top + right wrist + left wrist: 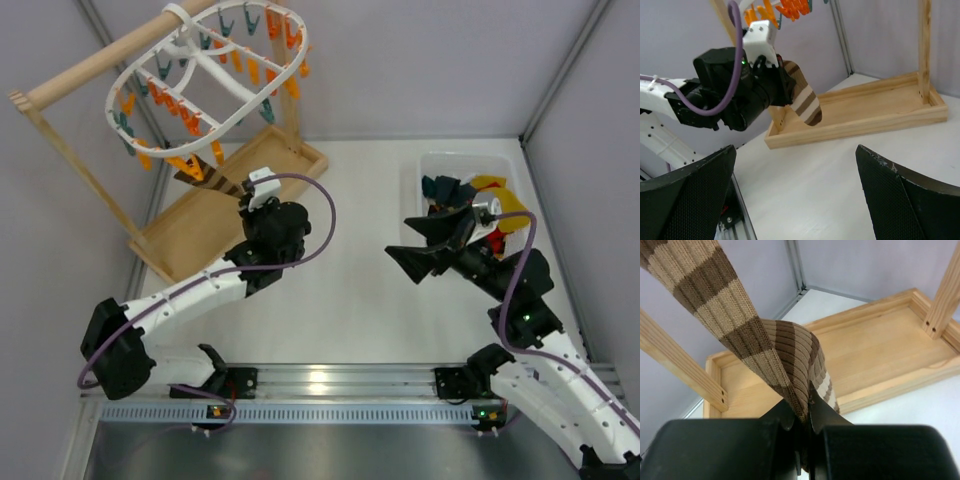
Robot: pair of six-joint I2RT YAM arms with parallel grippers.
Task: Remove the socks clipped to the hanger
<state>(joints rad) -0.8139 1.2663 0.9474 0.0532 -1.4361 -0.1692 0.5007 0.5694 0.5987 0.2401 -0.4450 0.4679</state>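
The white oval hanger (205, 75) hangs from a wooden rod at the far left, with many orange and teal clips. One brown-and-cream striped sock (208, 180) stretches from the hanger's lower clips down to my left gripper (243, 197). In the left wrist view my left gripper (807, 410) is shut on the striped sock (740, 315), which runs up and out of frame at the upper left. My right gripper (425, 245) is open and empty above the table in front of the bin. In the right wrist view my right gripper (797, 195) faces the striped sock (805, 102).
A clear bin (435, 165) at the far right holds dark teal (440, 188), yellow (490, 183) and red socks. The wooden stand's tray base (200, 225) lies below the hanger, and its posts (675, 365) stand close to my left gripper.
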